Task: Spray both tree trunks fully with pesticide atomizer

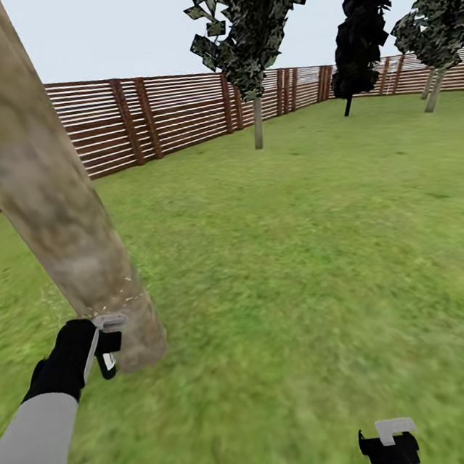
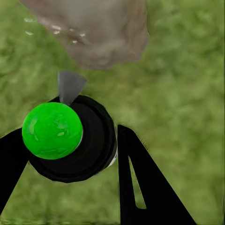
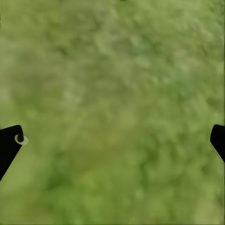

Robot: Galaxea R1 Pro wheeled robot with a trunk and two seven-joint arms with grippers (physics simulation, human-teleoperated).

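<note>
One pesticide atomizer (image 2: 70,138) is gripped by the left fingers (image 2: 133,164) near one tree trunk (image 1: 43,191); right fingers (image 3: 9,145) spread open.

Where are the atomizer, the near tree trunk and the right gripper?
atomizer (image 2: 52,130): left wrist view, green cap.
near tree trunk (image 1: 43,191): head view, mid-column bark.
right gripper (image 1: 390,445): head view, between its fingers.

The lawn (image 1: 279,255) forms the garden floor: a wide green grass surface. A thick pale grey-brown tree trunk (image 1: 43,191) rises tilted from it at near left. Further trees (image 1: 258,122) stand well apart at the far side, near the brown slatted fence (image 1: 172,112).
</note>
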